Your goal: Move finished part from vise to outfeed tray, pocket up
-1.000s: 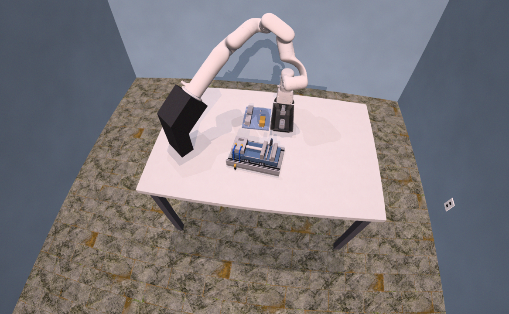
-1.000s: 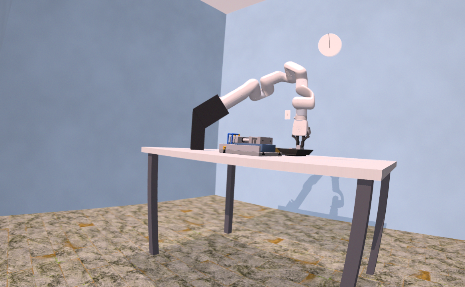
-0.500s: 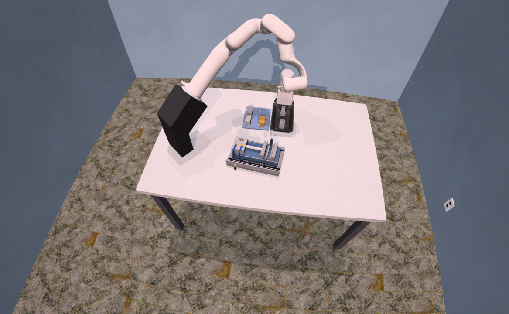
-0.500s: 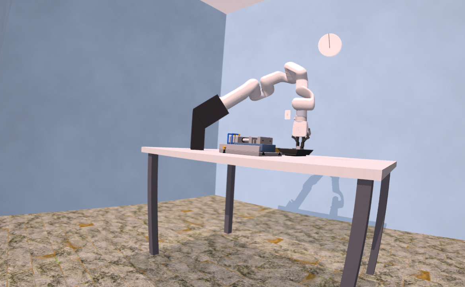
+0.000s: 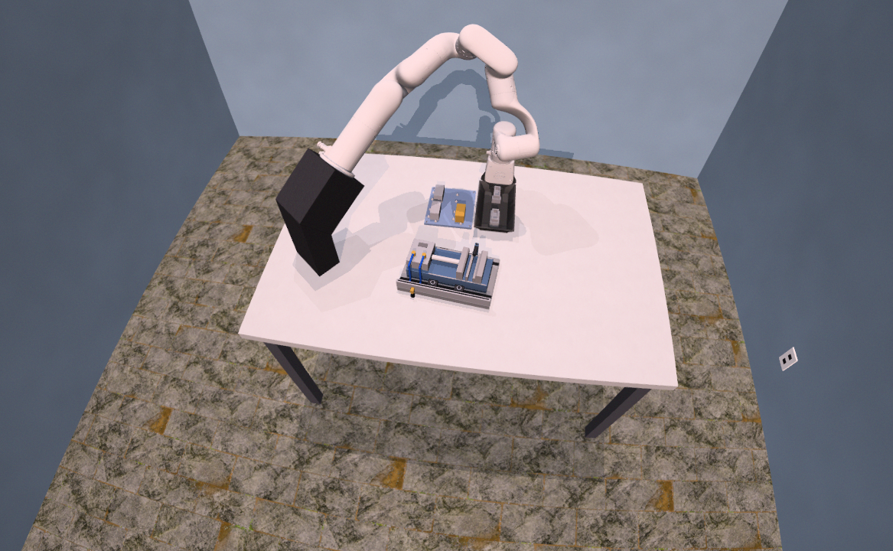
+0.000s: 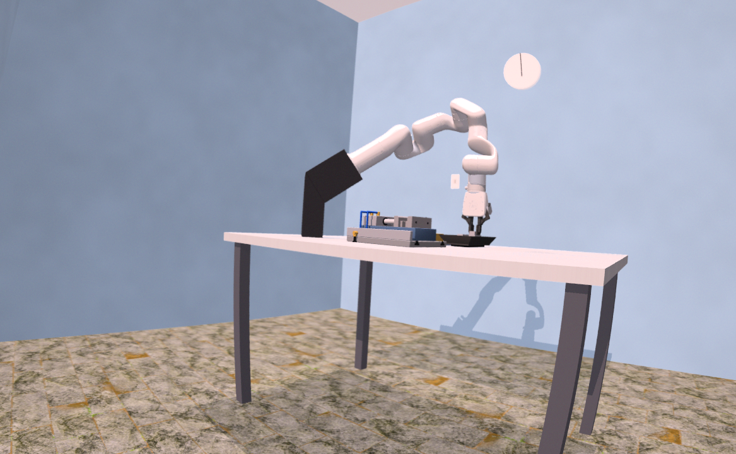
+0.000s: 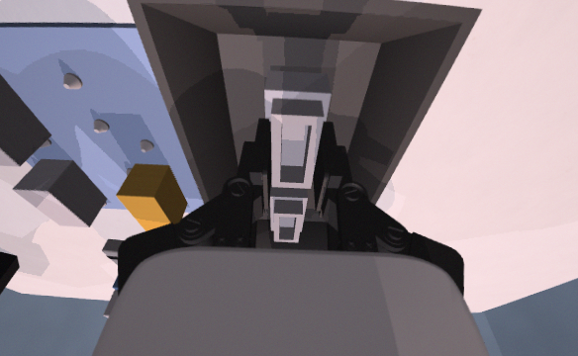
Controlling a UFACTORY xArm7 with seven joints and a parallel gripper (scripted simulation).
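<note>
My gripper (image 5: 497, 197) reaches down into the dark outfeed tray (image 5: 496, 205) at the back of the table. It is shut on the finished part (image 7: 295, 133), a light grey block with a rectangular pocket. In the wrist view the part sits between the black fingers, with the tray's walls (image 7: 195, 114) all around. From the side, the fingertips (image 6: 476, 230) dip to the tray's rim (image 6: 466, 239). I cannot tell whether the part touches the tray floor. The blue vise (image 5: 448, 268) stands in front of the tray with nothing between its jaws.
A blue fixture plate (image 5: 448, 205) lies just left of the tray, with grey blocks and an orange block (image 7: 151, 195) on it. A small grey shape (image 5: 496, 218) shows on the tray floor near its front end. The black arm base (image 5: 315, 209) stands at the table's left.
</note>
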